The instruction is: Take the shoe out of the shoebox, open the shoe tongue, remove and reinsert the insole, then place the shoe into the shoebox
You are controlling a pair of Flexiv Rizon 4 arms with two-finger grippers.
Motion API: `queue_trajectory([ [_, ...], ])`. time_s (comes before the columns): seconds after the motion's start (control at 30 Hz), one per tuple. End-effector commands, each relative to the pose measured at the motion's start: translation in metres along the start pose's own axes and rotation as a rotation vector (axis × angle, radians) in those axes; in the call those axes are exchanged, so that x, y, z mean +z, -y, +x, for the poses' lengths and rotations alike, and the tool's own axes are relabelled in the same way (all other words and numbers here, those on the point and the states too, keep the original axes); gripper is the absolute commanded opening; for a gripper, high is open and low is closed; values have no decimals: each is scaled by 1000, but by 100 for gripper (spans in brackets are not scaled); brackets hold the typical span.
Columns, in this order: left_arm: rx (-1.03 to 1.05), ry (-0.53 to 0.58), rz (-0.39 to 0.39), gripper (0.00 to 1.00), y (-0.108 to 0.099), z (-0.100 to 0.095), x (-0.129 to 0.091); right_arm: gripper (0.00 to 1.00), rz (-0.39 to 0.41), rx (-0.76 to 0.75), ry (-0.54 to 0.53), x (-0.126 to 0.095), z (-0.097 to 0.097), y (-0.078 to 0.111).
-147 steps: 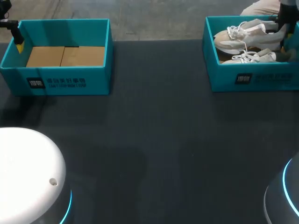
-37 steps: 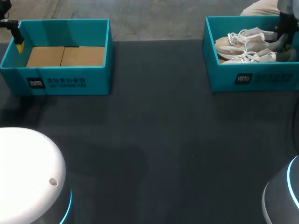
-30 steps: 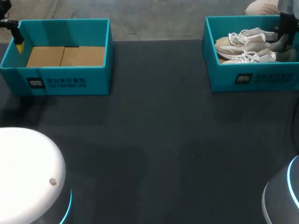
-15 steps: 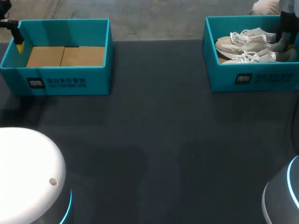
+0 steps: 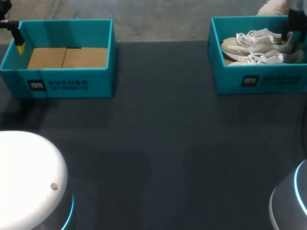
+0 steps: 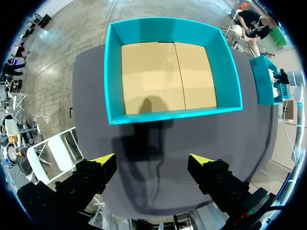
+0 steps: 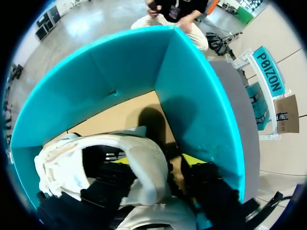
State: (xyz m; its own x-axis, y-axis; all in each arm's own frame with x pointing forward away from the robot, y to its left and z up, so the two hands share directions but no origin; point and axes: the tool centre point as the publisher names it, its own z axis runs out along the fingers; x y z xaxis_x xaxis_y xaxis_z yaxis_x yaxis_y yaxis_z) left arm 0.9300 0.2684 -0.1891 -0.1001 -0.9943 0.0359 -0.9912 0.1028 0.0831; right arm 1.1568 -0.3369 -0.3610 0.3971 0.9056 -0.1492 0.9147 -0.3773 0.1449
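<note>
Two pale beige shoes with white laces lie in the teal shoebox at the far right: one at the back and one nearer the front. My right gripper is down inside this box at the back shoe's heel. In the right wrist view the heel stands between the spread fingers of the right gripper, with a dark gap on the outer side, so it is open. My left gripper hangs open and holds nothing, just outside the other teal box.
The left teal box at the far left holds only its brown cardboard floor. My left gripper shows at that box's far left corner. Dark table stretches between the boxes.
The back shoe, held raised and tilted several seconds ago, now rests lower in the box. In the last second the right fingers spread off its heel. The left arm has not moved.
</note>
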Motion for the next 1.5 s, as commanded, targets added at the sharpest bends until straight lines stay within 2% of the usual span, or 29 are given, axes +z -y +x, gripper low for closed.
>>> queue_trajectory([
  [0.03, -1, 3, -1, 100, -1, 0, 0, 100, -19, 0, -7, -14, -4, 7],
  [0.5, -1, 3, -1, 100, -1, 0, 0, 100, -71, -26, -53, -55, 3, 11],
  [0.77, -1, 3, -1, 100, -1, 0, 0, 100, -77, -30, -63, -98, 11, 20],
  [0.93, -1, 3, -1, 100, -1, 0, 0, 100, -69, -54, -66, -125, 18, 37],
  [1.13, -1, 3, -1, 100, -1, 0, 0, 100, -11, -52, -96, -151, 19, 68],
  [1.5, -1, 3, -1, 100, -1, 0, 0, 100, 23, -4, -152, -176, 20, 130],
])
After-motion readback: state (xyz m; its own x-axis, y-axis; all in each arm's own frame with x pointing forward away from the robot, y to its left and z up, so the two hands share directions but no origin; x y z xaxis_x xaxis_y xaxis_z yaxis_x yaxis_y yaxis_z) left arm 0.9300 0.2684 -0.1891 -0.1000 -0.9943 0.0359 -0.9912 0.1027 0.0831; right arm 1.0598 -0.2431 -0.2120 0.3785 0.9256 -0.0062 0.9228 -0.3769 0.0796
